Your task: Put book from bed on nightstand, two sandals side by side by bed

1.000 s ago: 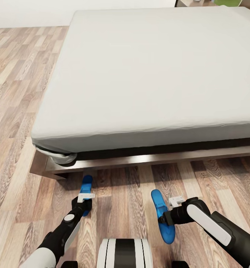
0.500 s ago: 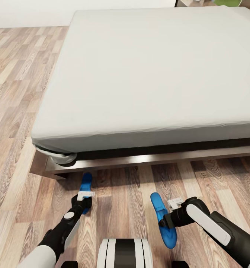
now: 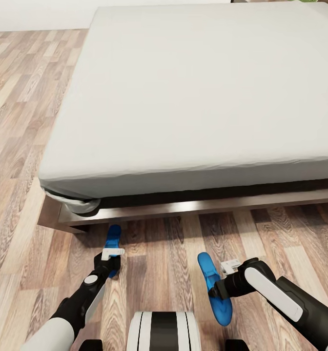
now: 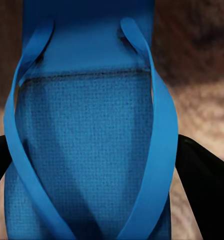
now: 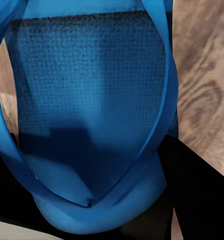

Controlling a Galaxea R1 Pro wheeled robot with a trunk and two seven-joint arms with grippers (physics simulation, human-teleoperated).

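Observation:
Two bright blue sandals are near the foot of the bed (image 3: 198, 92), over the wood floor. My left gripper (image 3: 111, 266) is shut on the left sandal (image 3: 113, 235), whose toe points toward the bed frame (image 3: 183, 208). In the left wrist view this sandal (image 4: 87, 130) lies between the black fingers (image 4: 204, 190). My right gripper (image 3: 215, 291) is shut on the right sandal (image 3: 206, 265), which is held top side up. In the right wrist view that sandal (image 5: 87, 100) sits in the dark fingers (image 5: 192, 195). The book and the nightstands are out of view.
The grey mattress overhangs a low dark wooden platform, whose left corner (image 3: 61, 219) juts out just ahead of the left sandal. Wood-plank floor (image 3: 159, 253) lies between the two sandals and along the bed's left side (image 3: 22, 122). My base (image 3: 163, 331) sits at the bottom.
The view has tilted down a little, so the bed reaches higher in the picture. The right sandal has shifted slightly lower in the right gripper's hold. The left arm has barely moved.

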